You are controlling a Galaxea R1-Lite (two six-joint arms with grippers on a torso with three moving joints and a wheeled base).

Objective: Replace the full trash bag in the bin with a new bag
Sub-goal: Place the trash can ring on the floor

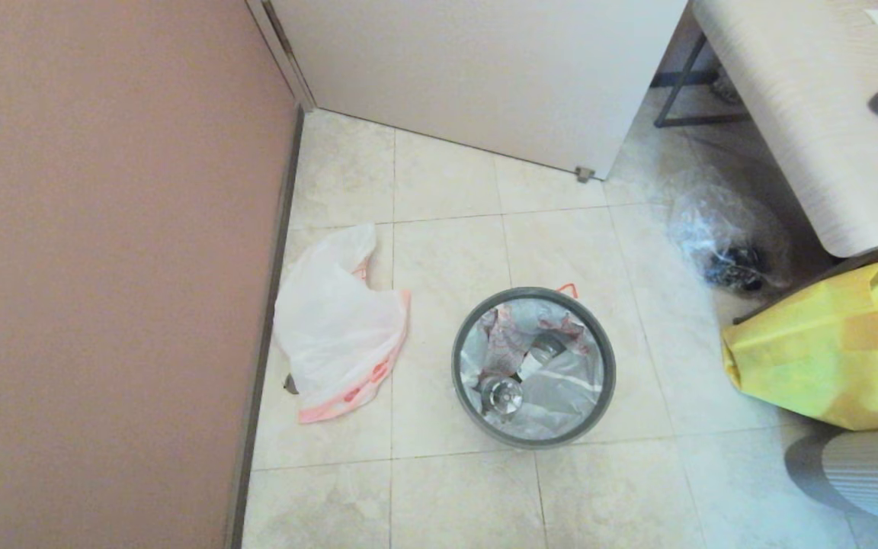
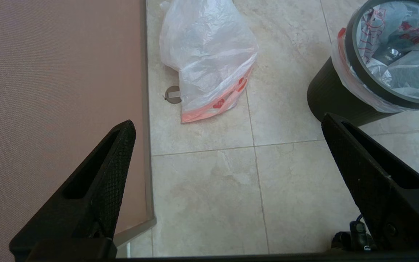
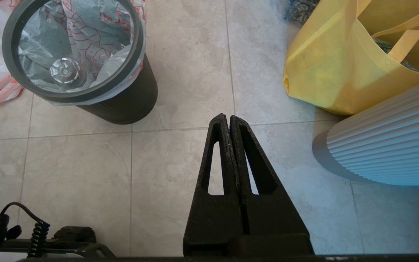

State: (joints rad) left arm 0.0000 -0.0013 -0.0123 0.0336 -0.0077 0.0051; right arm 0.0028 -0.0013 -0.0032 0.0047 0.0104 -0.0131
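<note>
The small black bin (image 1: 456, 367) stands on the tiled floor, with a dark grey hoop as its rim. Inside it sits the full trash bag (image 1: 561, 385), white with red print, holding a clear bottle and crumpled scraps. The new bag (image 1: 336, 320) lies limp on the floor by the wall, left of the bin. In the left wrist view, my left gripper (image 2: 227, 122) is open over bare tiles, short of the new bag (image 2: 209, 54) and the bin (image 2: 327, 96). My right gripper (image 3: 226, 117) is shut on nothing, above the floor, short of the bin (image 3: 129, 103). Neither gripper shows in the head view.
A pink wall (image 1: 104, 267) runs along the left and a white door (image 1: 485, 69) stands behind. At the right are a clear crinkly bag (image 1: 721, 236), a big yellow fabric bag (image 1: 828, 351), a table (image 1: 789, 114) and a white ribbed object (image 1: 873, 473).
</note>
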